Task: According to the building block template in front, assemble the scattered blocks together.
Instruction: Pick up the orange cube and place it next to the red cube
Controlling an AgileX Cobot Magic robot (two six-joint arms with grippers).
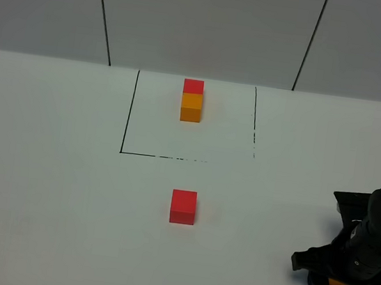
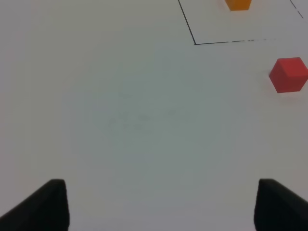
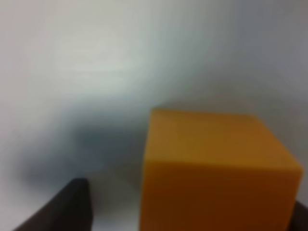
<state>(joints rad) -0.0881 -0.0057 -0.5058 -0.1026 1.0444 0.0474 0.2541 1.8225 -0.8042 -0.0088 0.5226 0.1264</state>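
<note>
Nothing is joined yet, so the task is sitting at an early stage. The right gripper (image 1: 332,278) is straddling the loose orange cube (image 3: 216,168) at the near right of the table (image 1: 42,200). The wrist view is blurry and one finger (image 3: 67,207) is seemingly standing off the cube, so I cannot tell if it is clamping. The loose red cube (image 1: 183,206) is lying alone mid-table, just outside the black-line square (image 1: 129,113). The building block template (image 1: 192,99) is sitting inside the square, red behind orange. The left gripper (image 2: 156,207) is hanging open and holding nothing. Left to do, as I am judging it: carrying orange over and setting it against red's near face.
</note>
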